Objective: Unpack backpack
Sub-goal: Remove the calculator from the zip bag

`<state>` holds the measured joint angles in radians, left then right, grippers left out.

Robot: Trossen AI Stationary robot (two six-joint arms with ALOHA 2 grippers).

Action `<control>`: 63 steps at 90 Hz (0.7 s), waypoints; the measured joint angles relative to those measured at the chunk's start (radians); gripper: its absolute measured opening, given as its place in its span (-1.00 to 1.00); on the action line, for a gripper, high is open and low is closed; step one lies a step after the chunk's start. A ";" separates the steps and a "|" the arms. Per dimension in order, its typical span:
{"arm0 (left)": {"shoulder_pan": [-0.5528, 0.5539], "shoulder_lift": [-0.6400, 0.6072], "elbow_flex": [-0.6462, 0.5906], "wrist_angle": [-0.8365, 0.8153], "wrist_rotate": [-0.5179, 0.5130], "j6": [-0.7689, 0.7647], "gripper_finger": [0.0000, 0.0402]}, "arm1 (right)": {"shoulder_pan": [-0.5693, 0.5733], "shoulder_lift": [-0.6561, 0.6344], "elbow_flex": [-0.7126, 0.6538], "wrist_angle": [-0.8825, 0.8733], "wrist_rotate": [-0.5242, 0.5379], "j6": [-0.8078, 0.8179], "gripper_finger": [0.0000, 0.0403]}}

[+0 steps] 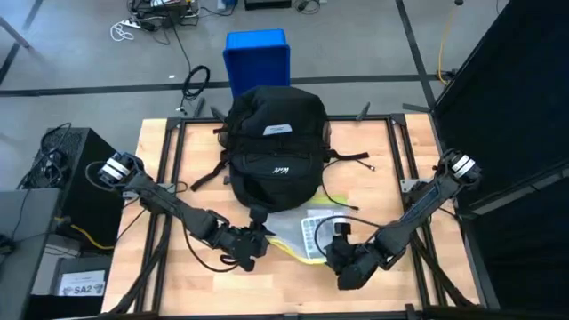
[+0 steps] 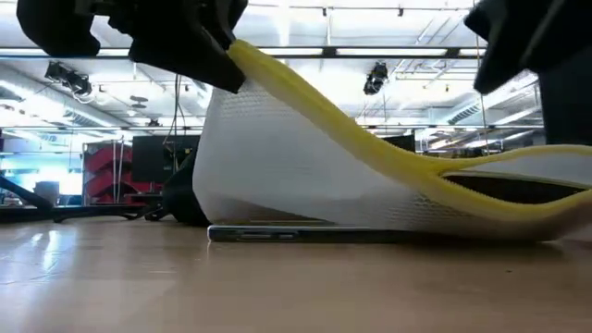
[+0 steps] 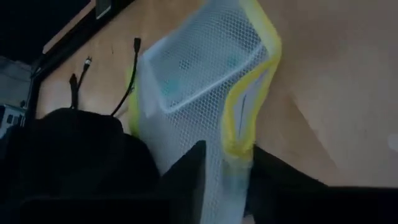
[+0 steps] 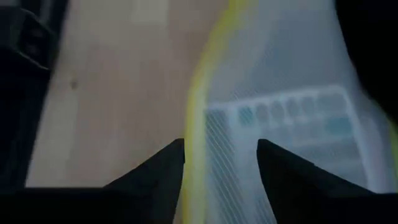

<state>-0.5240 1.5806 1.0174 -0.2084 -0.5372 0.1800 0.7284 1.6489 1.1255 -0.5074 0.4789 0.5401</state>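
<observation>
Wooden table [image 1: 178,284] bearing the backpack [image 1: 271,147] at its far middle, with a blue box [image 1: 258,58] on the floor beyond. White mesh pouch [image 1: 307,233] with yellow trim, just in front of the backpack, holds a flat device. Left gripper [image 1: 256,242] pinches the pouch's yellow edge; right gripper [image 1: 340,240], fingers parted, straddles the same edge

"SA2" on a white label [image 1: 82,287] beside the table, backpack [image 1: 271,151] print unreadable
</observation>
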 joint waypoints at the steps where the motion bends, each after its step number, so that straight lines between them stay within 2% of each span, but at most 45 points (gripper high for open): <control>1: 0.000 -0.002 0.003 -0.006 -0.005 -0.001 -0.49 | 0.000 0.000 0.000 0.002 0.000 -0.002 -0.15; 19: -0.003 -0.037 0.060 -0.089 -0.073 -0.008 -0.24 | 0.001 0.001 -0.030 0.031 0.001 -0.012 -0.21; 38: -0.013 -0.043 0.100 -0.115 -0.074 -0.007 -0.17 | 0.001 0.001 -0.119 0.103 -0.005 0.042 -0.20; 51: -0.036 -0.035 0.102 -0.004 -0.006 0.021 -0.17 | 0.011 0.002 -0.142 0.122 -0.006 0.061 -0.17; 63: -0.049 0.024 0.092 0.112 0.046 0.053 -0.17 | 0.012 0.002 -0.152 0.151 -0.001 0.051 -0.15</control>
<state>-0.5730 1.6051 1.1094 -0.0960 -0.4908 0.2327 0.7403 1.6505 0.9733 -0.3560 0.4775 0.5908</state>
